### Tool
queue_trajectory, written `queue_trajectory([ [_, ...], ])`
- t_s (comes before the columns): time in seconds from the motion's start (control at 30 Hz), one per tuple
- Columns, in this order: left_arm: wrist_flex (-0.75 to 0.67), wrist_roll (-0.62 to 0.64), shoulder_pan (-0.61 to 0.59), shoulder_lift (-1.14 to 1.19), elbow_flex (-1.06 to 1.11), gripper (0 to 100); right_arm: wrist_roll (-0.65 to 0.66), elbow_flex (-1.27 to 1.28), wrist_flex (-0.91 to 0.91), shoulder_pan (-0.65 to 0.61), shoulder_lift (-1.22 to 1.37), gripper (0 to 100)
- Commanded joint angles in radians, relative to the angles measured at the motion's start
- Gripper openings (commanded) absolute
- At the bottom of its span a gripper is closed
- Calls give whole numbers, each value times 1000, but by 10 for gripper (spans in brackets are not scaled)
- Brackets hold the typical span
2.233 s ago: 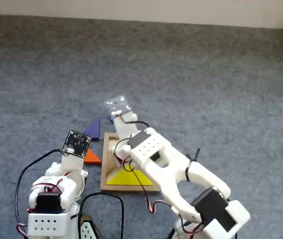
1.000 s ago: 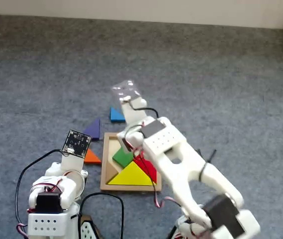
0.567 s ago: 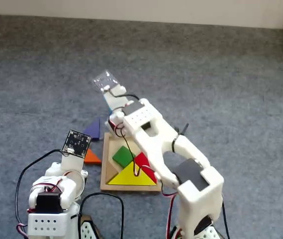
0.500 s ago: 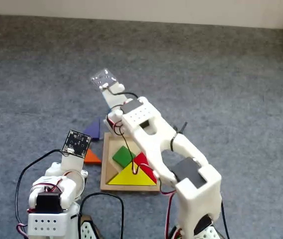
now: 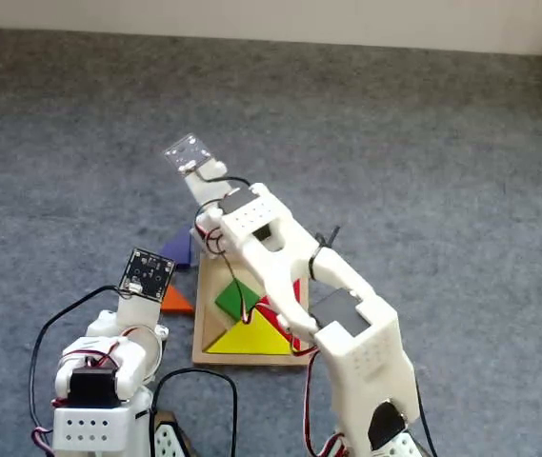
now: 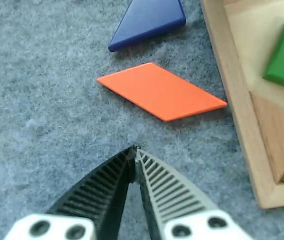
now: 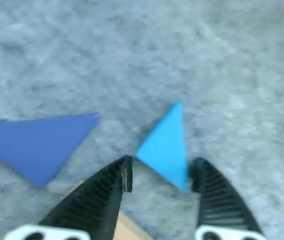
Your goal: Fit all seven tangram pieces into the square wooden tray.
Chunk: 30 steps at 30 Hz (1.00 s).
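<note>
Light-blue triangle point(image 7: 166, 145) on carpet point(image 7: 231, 60), framed by released right tool point(image 7: 160, 172); left tool point(image 6: 134, 151) clenched.

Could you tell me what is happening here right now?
The right gripper, fingers open, straddles the light blue triangle on the carpet past the wooden tray. The left gripper, fingers shut, hangs over the carpet near the orange parallelogram and dark blue triangle. A green square and yellow triangle lie in the tray.
</note>
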Motion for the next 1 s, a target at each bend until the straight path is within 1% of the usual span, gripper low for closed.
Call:
queue_trajectory([
  [0.0, 5, 8, 16, -19, 19, 7, 11, -36, -10, 19, 2, 102],
  [0.3, 5, 8, 16, -19, 19, 7, 9, -41, -10, 45, 2, 97],
  [0.37, 5, 8, 16, -19, 19, 7, 3, -41, -10, 41, 1, 137],
  [0.47, 5, 8, 16, -19, 19, 7, 2, -41, -10, 22, 2, 227],
  [0.53, 5, 8, 16, -19, 19, 7, 3, -42, -12, 10, 2, 255],
  [0.73, 5, 8, 16, -19, 19, 7, 8, -53, -35, -18, 8, 255],
  [0.97, 5, 8, 16, -19, 19, 7, 2, -58, -41, 24, 10, 255],
])
